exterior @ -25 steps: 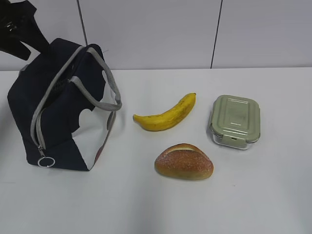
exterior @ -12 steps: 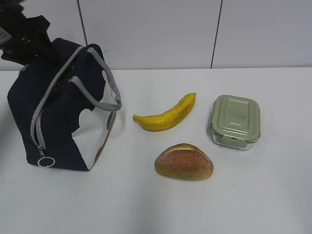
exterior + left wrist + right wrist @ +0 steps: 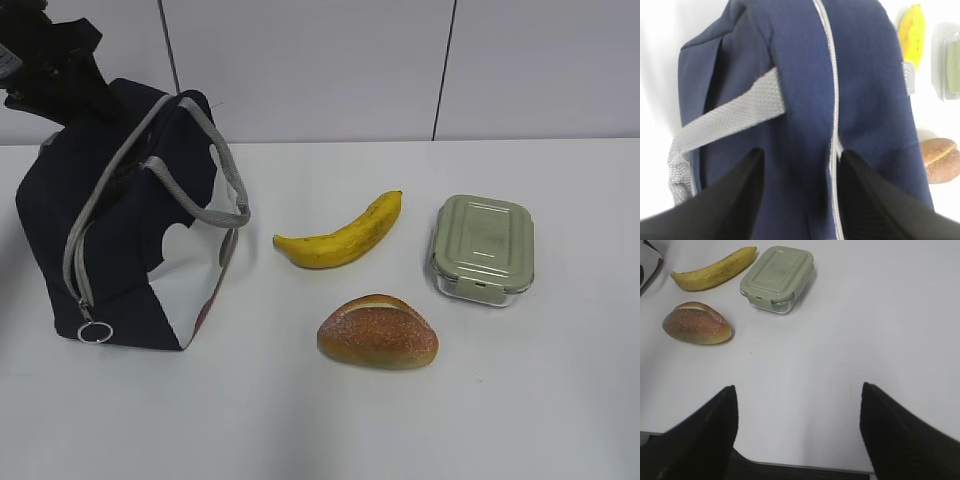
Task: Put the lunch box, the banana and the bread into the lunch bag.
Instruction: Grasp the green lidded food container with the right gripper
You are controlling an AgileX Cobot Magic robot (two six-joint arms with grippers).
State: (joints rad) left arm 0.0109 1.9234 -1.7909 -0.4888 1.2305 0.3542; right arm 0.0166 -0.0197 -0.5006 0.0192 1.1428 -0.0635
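The navy lunch bag [image 3: 120, 230] stands at the left of the table, with its grey zipper [image 3: 832, 95] running along its top and its ring pull [image 3: 94, 332] low at the front. My left gripper [image 3: 70, 85] is open just above the bag's rear top. In the left wrist view it [image 3: 800, 157] straddles the blue fabric and holds nothing. The banana [image 3: 340, 235], bread [image 3: 378, 332] and green-lidded lunch box [image 3: 482, 248] lie on the table to the right. My right gripper [image 3: 797, 390] is open and empty near the table's front edge, well short of the bread [image 3: 697, 322], banana [image 3: 715, 270] and lunch box [image 3: 778, 277].
A grey handle [image 3: 730, 117] lies across the bag's top beside the left finger; another loops over its right side [image 3: 225, 190]. A white wall stands behind the white table [image 3: 560, 400]. The table's front edge [image 3: 800, 464] shows under the right gripper.
My left gripper has moved slightly right and onto the bag's rear top. The banana, bread, lunch box and bag have not moved.
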